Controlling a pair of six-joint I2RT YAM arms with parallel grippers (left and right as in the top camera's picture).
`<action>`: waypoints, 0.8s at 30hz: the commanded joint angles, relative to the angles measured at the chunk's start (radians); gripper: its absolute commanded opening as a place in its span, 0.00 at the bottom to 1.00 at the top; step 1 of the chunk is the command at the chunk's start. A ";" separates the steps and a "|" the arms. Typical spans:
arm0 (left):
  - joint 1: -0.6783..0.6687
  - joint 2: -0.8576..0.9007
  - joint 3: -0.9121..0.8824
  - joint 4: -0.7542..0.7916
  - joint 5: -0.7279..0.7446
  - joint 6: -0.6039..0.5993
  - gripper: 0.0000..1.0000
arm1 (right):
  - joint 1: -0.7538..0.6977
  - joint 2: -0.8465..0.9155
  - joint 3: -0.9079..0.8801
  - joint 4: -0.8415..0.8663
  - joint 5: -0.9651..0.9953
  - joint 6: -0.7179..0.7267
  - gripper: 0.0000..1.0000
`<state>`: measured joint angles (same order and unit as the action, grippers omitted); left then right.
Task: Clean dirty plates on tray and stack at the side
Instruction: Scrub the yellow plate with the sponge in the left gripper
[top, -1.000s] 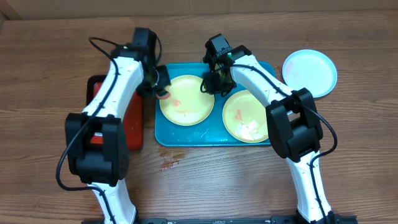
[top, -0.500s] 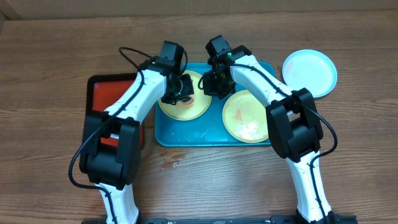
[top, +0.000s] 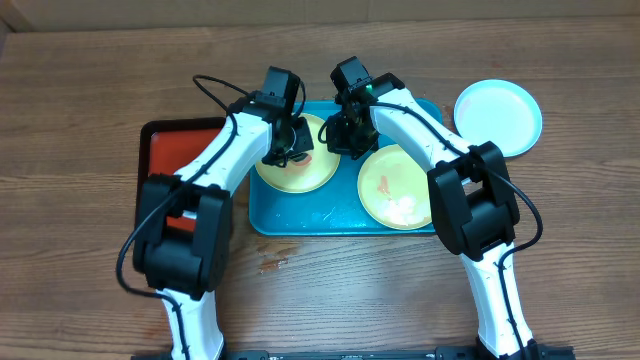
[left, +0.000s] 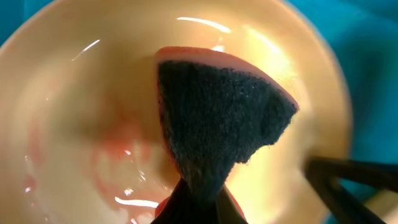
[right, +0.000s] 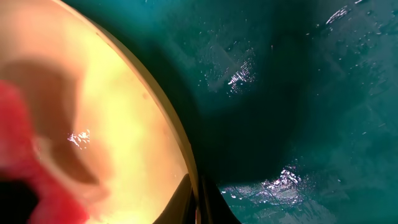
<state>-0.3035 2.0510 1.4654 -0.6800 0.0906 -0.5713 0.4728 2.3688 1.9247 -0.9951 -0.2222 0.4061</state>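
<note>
Two pale yellow-green plates lie on the turquoise tray (top: 300, 222): a left plate (top: 290, 178) and a right plate (top: 392, 190) with orange smears. A pale blue plate (top: 498, 112) sits on the table to the right of the tray. My left gripper (top: 290, 142) is shut on a sponge (left: 217, 124), red with a dark scrub face, pressed onto the left plate (left: 81, 112), which shows pink smears. My right gripper (top: 345, 132) is shut on that plate's right rim (right: 177, 134), with wet tray floor (right: 298, 93) beside it.
A red tray with a black rim (top: 165, 165) lies left of the turquoise tray. Small spots mark the wooden table (top: 272, 264) in front of the tray.
My left arm swung right from the red tray side onto the left plate with the sponge, then shifted slightly. My right gripper closed in on the plate's right rim.
</note>
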 joint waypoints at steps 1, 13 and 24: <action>0.005 0.054 -0.007 -0.006 -0.125 0.000 0.04 | 0.003 0.014 -0.007 -0.005 0.033 0.013 0.04; 0.068 0.062 0.134 -0.220 -0.304 0.126 0.04 | 0.003 0.014 -0.007 -0.005 0.049 0.013 0.04; 0.043 0.085 0.189 -0.146 0.165 0.076 0.04 | 0.003 0.014 -0.007 -0.001 0.049 0.013 0.04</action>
<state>-0.2325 2.1120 1.6745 -0.8524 0.0994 -0.4686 0.4774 2.3688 1.9247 -0.9947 -0.2173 0.4114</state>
